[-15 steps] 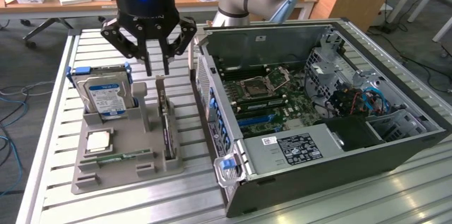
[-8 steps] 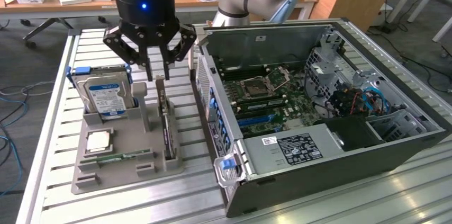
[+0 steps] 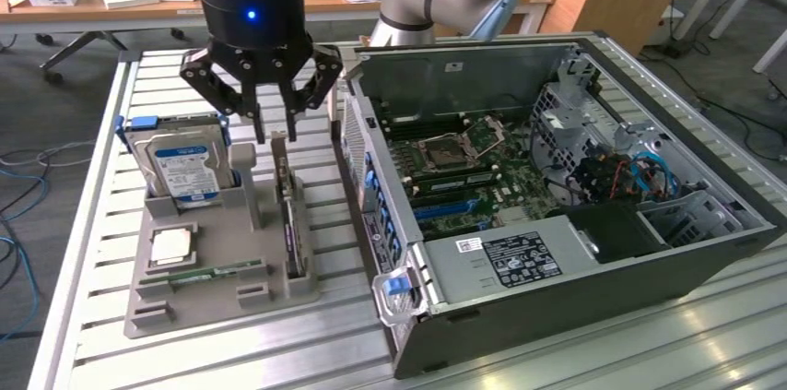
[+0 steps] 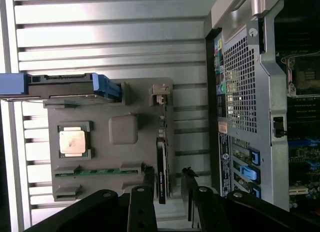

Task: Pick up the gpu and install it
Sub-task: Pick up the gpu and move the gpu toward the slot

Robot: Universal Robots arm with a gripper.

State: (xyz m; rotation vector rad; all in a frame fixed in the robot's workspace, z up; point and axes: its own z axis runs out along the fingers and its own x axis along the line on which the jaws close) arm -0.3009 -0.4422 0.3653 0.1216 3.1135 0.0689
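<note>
The gpu (image 3: 291,224) stands on its long edge in a slot at the right side of the grey holder tray (image 3: 197,302), with its silver bracket end pointing up. From the wrist view the gpu (image 4: 161,168) is a thin dark strip seen edge-on. My gripper (image 3: 278,135) hangs just over the card's upper end with its black fingers (image 3: 260,123) spread to either side. In the wrist view my gripper (image 4: 167,176) is open and the card lies between the two fingers (image 4: 148,176), with a gap on each side.
In the tray stand a hard drive (image 3: 184,167) with a blue-white label, a square processor (image 3: 170,244) and a narrow memory stick (image 3: 209,272). The open computer case (image 3: 688,252) lies at the exterior view's right, motherboard (image 3: 474,169) exposed. All rest on a slatted aluminium table (image 3: 99,178).
</note>
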